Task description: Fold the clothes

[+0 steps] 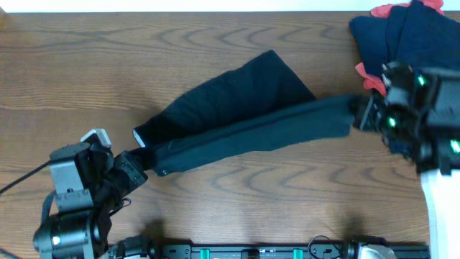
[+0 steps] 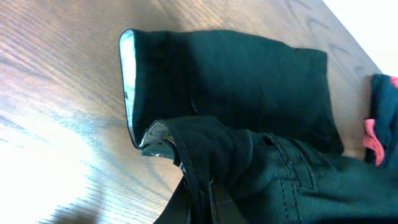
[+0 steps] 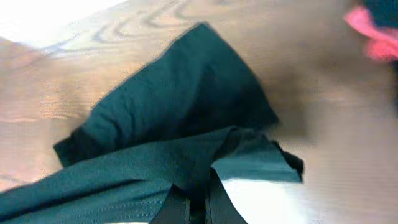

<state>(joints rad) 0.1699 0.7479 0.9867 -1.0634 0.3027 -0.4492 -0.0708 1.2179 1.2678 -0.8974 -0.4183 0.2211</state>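
Now, black shorts (image 1: pixel 244 119) taut between left gripper (image 1: pixel 144 162) and right gripper (image 1: pixel 356 115)

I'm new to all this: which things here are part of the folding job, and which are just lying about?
In the job: black cloth shorts, left hand, right hand, both gripping them.
Lying about: dark blue and red cloth pile.

Brown wood-grain table (image 1: pixel 86 65), pale strip (image 1: pixel 215 4) along far edge

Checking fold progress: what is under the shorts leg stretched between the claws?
The other leg lies flat on the table, its edge passing beneath the lifted leg. How far it reaches is covered.
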